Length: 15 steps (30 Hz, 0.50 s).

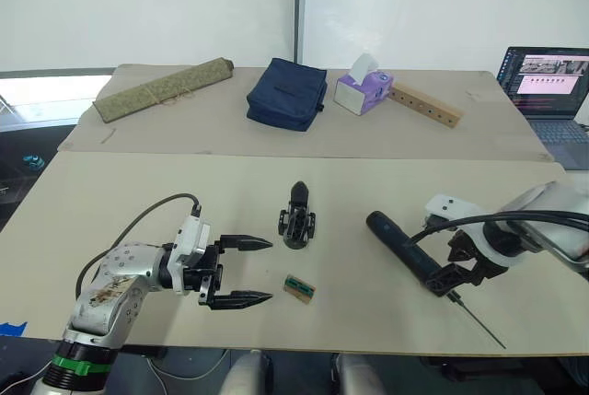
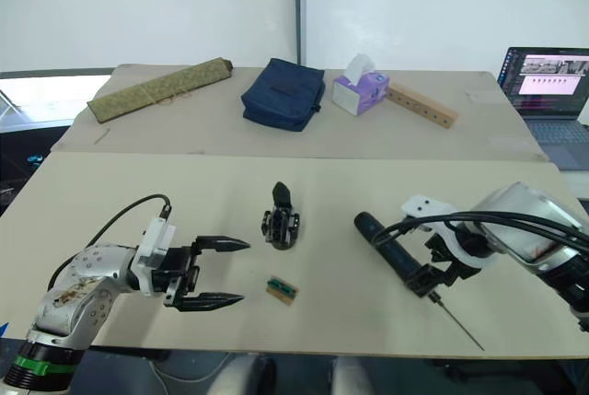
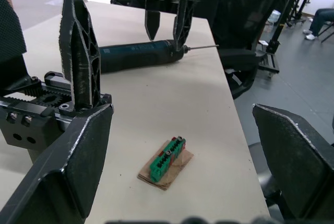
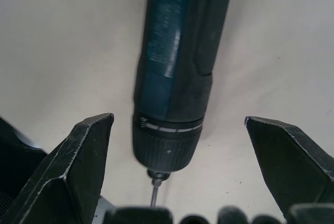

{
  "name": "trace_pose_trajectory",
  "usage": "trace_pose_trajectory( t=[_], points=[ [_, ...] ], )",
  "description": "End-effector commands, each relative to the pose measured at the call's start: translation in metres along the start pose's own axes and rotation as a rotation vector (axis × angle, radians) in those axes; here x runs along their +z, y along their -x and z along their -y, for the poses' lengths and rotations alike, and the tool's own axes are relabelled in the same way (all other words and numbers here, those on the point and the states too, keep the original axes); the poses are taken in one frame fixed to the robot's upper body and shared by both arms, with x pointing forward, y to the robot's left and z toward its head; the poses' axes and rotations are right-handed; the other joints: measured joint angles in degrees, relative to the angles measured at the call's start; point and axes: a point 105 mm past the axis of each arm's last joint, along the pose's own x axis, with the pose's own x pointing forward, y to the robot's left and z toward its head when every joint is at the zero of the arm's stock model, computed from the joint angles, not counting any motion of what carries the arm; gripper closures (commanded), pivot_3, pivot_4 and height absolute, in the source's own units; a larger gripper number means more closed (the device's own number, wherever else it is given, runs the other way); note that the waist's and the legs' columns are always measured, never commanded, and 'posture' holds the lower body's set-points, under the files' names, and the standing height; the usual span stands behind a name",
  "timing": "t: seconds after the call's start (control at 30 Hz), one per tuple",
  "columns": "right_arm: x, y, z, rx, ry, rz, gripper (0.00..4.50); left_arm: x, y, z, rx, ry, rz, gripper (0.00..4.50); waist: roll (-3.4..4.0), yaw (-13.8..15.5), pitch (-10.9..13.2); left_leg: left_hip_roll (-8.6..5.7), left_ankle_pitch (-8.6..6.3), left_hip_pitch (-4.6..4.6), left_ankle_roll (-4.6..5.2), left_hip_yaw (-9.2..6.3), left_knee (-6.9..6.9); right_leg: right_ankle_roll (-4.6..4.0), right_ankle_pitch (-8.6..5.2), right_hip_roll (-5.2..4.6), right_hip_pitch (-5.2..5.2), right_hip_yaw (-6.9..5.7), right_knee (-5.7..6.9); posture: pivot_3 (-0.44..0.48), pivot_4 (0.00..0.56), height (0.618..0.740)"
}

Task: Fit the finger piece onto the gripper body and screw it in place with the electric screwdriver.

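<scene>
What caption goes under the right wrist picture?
Right gripper, jaws open, straddling the electric screwdriver lying on the table.

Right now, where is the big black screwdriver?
The electric screwdriver lies flat on the table's right side, to the right of the gripper body. The right hand hovers open over its bit end.

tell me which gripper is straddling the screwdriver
The right gripper: its open fingers sit either side of the electric screwdriver. The left gripper is open over bare table.

no legible text, laptop screen (image 1: 550,74) content too small to read
</scene>
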Motion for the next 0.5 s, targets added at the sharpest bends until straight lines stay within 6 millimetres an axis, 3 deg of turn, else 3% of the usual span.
trace_pose_trajectory(
  t=[0.03, 0.23, 0.5],
  points=[
    [0.001, -0.007, -0.001, 0.011, 0.000, -0.006, 0.03, 0.007, -0.003, 0.004, -0.022, -0.026, 0.016, 0.00, 0.00, 0.0, 0.0, 0.00, 0.00, 0.01, 0.00, 0.00, 0.00, 0.00, 0.00, 0.01, 0.00, 0.00, 0.01, 0.000, 0.150, 0.740],
    [0.011, -0.015, 0.000, -0.023, 0.026, 0.009, 0.03, 0.001, -0.005, 0.004, -0.010, -0.019, 0.024, 0.00, -0.20, -0.3, -0.1, 0.04, 0.00, 0.08, 0.00, 0.00, 0.02, -0.03, 0.02, 0.07, 0.06, 0.00, 0.03, 0.000, 0.150, 0.740],
    [0.021, -0.021, 0.002, -0.054, 0.099, 0.035, 2.59, -0.008, -0.008, 0.004, -0.021, -0.027, 0.019, 0.00, -0.37, -0.5, -0.2, 0.07, 0.00, 0.17, 0.00, 0.00, 0.07, -0.07, 0.06, 0.10, 0.14, -0.01, 0.03, 0.000, 0.150, 0.740]
  ],
)
